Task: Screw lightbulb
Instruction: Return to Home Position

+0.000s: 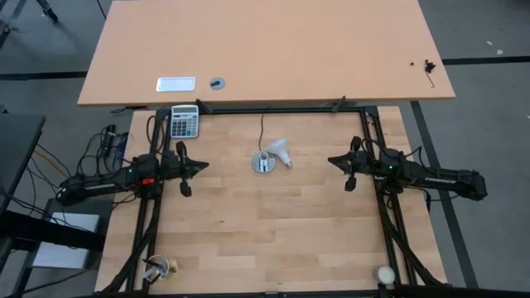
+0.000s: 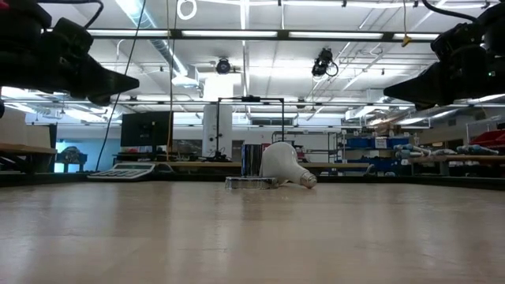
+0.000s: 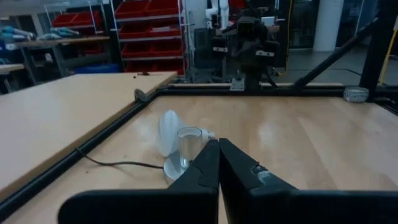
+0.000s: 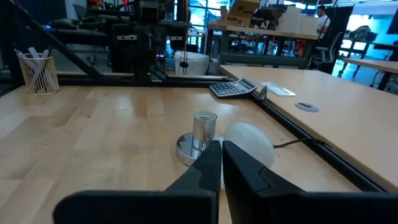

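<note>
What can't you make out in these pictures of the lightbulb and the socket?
Lightbulb screw end: right wrist view, hidden, by its dome or the right gripper.
Socket base: left wrist view, partly hidden by the left gripper.
Black item on far desk: high view, too small to identify.

We are observing the left arm and right arm as matte black, jointed links. The left arm is displaying a red patch near the wrist. The left gripper and right gripper are presenting tapered, wedge-shaped black fingers.
</note>
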### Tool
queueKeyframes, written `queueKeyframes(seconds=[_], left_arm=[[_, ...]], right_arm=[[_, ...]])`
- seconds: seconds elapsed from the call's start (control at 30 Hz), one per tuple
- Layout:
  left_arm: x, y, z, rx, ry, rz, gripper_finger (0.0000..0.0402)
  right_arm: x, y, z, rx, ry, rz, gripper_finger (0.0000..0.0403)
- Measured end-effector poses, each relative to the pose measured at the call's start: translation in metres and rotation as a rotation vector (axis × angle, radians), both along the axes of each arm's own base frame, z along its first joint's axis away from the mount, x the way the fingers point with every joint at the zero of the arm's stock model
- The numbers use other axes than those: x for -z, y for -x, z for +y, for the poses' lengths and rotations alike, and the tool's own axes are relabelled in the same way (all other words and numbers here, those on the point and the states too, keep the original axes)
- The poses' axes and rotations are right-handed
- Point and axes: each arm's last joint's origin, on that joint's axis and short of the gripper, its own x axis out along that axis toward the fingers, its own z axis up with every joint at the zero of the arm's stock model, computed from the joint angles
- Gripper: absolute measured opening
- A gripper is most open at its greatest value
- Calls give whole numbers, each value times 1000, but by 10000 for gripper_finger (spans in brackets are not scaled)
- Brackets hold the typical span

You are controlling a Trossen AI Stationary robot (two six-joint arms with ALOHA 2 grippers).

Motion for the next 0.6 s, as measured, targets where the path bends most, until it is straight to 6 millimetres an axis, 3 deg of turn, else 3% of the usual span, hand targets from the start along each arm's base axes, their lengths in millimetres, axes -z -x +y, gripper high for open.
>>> queueKeyframes(seconds=[0.6], left_arm=[[-9, 0, 0, -2, 8, -96, 8]], right_arm=[[0, 0, 0, 1, 0, 0, 22]])
